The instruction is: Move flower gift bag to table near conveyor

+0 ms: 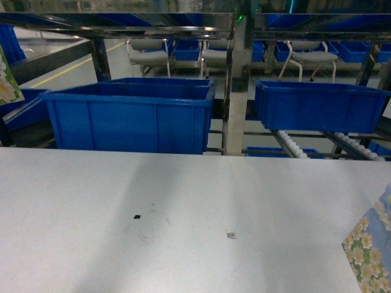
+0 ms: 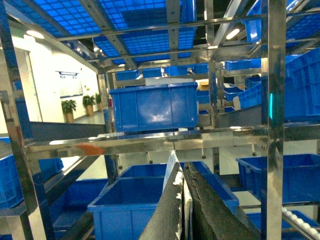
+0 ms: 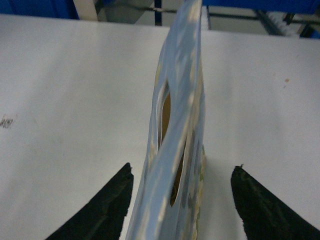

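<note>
One flower gift bag (image 3: 176, 130) stands upright on the white table (image 1: 183, 195), seen edge-on in the right wrist view and at the head view's lower right corner (image 1: 370, 256). My right gripper (image 3: 182, 167) is open, with a black finger on each side of this bag and a gap to both. My left gripper (image 2: 183, 200) is held high facing the racks, shut on a thin white-blue bag edge (image 2: 171, 167). A flowered bag piece (image 1: 6, 79) shows at the head view's left edge. The conveyor (image 1: 293, 145), steel with white rollers, runs behind the table.
Two large blue bins (image 1: 131, 119) (image 1: 317, 104) sit on the rack just past the table's far edge, split by a steel post (image 1: 235, 91). A black speck (image 1: 136, 216) and a small code sticker (image 1: 231, 234) mark the tabletop. Chairs stand far behind.
</note>
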Available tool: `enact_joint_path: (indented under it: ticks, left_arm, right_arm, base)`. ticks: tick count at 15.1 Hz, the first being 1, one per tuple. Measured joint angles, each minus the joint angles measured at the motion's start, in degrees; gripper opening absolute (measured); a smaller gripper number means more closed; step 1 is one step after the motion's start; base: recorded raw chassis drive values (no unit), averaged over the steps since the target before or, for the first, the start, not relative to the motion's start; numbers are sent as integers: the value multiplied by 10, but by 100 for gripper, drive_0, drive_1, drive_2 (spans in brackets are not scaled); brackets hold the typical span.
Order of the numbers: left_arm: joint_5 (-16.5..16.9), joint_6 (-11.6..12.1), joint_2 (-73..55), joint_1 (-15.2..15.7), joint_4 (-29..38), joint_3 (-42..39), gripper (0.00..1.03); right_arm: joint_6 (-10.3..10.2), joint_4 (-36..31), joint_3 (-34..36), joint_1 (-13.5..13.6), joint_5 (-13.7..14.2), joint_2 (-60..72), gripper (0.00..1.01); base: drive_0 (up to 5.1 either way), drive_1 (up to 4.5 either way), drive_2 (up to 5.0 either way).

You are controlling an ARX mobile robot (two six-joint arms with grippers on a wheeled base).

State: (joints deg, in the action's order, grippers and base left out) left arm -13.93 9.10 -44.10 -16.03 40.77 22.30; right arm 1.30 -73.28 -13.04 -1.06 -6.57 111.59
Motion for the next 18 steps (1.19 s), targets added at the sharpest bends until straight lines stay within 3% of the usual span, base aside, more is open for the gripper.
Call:
enact_joint_path:
  ticks: [2,4,8,10,11,13,14,18]
  left_arm:
    - [0,0,0,0,0,0,2]
    - [0,0,0,0,0,0,2]
    - [0,0,0,0,0,0,2]
    - [0,0,0,0,0,0,2]
    - [0,0,0,0,0,0,2]
    - [0,0,0,0,0,0,2]
    - [0,0,0,0,0,0,2]
    - [0,0,0,0,0,0,2]
  right_arm:
    - [8,-3,1,12,36,-87,77]
    - [17,-9,-16,15,49,-151,100]
    - [25,-5,23,19,105,-310,98]
    - [33,0,66,18,118,-422,98]
    - [35,46,82,18,129,-497,98]
    - [42,242,110,17,156,-686,98]
    - [43,288,108,17,158,-770,98]
    - [43,293,108,17,158,-762,98]
  base:
    - [0,0,0]
    - [0,0,0]
    - [0,0,0]
    - [0,0,0]
    - [0,0,0]
    - [0,0,0]
    - [0,0,0]
    - [0,0,0]
